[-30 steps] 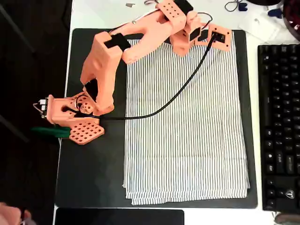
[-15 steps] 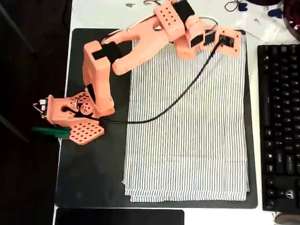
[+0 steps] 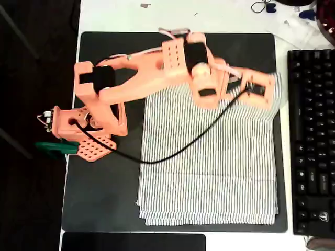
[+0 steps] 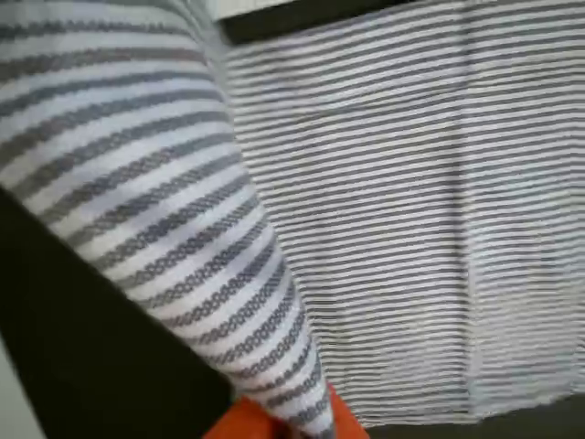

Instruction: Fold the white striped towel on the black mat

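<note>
Salmon arm: it reaches from its base at the left of the overhead view across to the far right part of the black mat [image 3: 104,198].
End effector [image 3: 261,90]: it sits over the upper right corner of the white striped towel [image 3: 209,178]; in the wrist view a fold of the towel [image 4: 183,229] drapes up out of the orange finger tip [image 4: 274,422], so the end effector appears clamped on the cloth's edge, held there in order to carry it.
Towel position: most of it lies flat on the mat below and to the left of the end effector, its near edge showing layered hems; the top edge beside the end effector is lifted and pulled inward, leaving bare mat above it.
Reason for the hold: gripping a corner lets the arm draw one end over the rest.
Step, as judged: mid-fold, the lifted edge probably needs carrying toward the opposite hem.
Risk: thin cloth could slip free or bunch unevenly.
Surroundings: a black keyboard [image 3: 311,141] lies on the counter [image 3: 120,15] just right of the end effector.
</note>
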`<action>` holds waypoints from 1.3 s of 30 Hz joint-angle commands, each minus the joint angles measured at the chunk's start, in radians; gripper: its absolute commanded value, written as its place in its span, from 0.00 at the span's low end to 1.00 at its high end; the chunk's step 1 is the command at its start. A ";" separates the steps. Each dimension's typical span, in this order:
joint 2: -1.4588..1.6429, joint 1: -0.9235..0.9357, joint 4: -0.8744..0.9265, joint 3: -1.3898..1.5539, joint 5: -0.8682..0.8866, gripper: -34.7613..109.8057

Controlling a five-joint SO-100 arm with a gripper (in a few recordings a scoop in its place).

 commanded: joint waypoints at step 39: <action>-0.242 0.637 -0.601 0.265 -0.672 0.27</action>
